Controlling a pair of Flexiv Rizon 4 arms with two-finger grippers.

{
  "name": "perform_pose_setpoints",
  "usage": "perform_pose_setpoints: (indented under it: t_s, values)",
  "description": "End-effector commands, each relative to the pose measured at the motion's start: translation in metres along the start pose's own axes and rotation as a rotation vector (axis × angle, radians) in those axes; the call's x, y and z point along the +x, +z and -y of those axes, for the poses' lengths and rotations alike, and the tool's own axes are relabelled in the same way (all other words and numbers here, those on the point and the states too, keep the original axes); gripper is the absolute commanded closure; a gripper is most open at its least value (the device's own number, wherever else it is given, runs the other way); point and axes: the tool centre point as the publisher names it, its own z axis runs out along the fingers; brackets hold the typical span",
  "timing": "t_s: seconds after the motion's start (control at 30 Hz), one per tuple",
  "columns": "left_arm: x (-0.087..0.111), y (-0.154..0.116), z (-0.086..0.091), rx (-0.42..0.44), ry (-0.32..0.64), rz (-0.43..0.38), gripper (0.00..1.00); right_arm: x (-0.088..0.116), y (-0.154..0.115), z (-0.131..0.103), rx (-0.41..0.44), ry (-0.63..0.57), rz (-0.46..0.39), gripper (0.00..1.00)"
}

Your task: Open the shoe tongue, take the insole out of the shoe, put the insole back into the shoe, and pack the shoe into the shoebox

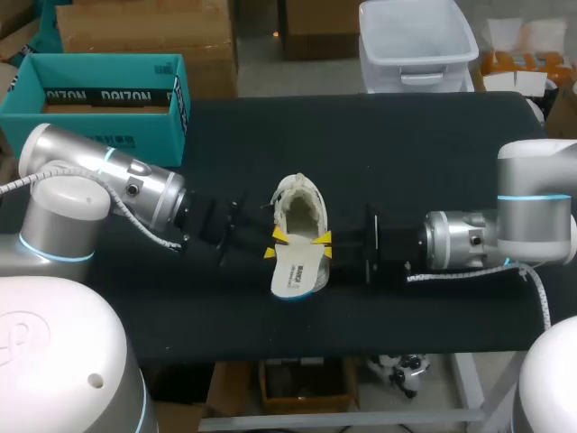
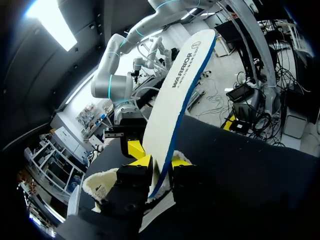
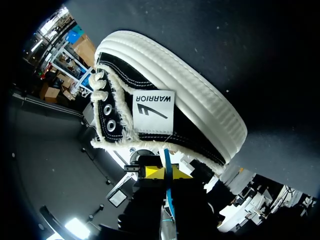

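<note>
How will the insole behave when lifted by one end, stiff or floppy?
Likely semi-stiff: the insole stands up from the right pincer with only a gentle curve. Probably light, since its blue edge looks thin. It may buckle if pushed into the shoe.

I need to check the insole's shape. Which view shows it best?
Left wrist view: the insole stands full length, held by the right gripper. Head view shows it small, partly inside the shoe; right wrist view, only its thin edge.
</note>
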Motion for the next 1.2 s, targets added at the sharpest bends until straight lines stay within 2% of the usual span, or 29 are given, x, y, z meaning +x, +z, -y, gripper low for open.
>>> perform_pose_setpoints:
  t_s: [0.03, 0.1, 0.2, 0.23, 0.27, 0.67, 1.2]
  values:
    - [-0.003, 0.005, -0.009, 0.006, -0.009, -0.004, 0.79, 0.000, 0.000, -0.006, 0.018, 0.001, -0.005, 1.00]
    - [-0.003, 0.006, -0.012, 0.002, -0.017, -0.003, 0.85, 0.000, 0.001, -0.007, 0.020, 0.002, -0.004, 1.00]
    - [-0.003, 0.007, -0.015, -0.001, -0.024, -0.006, 0.83, 0.000, 0.001, -0.008, 0.022, 0.005, -0.002, 1.00]
    - [-0.003, 0.008, -0.016, -0.002, -0.024, -0.006, 0.87, 0.001, 0.001, -0.008, 0.023, 0.006, 0.000, 1.00]
    - [-0.003, 0.008, -0.016, 0.005, -0.022, -0.007, 1.00, 0.001, 0.001, -0.009, 0.023, 0.007, 0.001, 1.00]
    - [-0.007, 0.014, -0.022, -0.025, -0.010, -0.024, 1.00, 0.001, 0.002, -0.021, 0.019, -0.008, 0.022, 1.00]
    - [-0.013, 0.025, -0.054, -0.083, -0.057, -0.040, 1.00, 0.013, 0.000, -0.043, -0.004, -0.019, 0.036, 1.00]
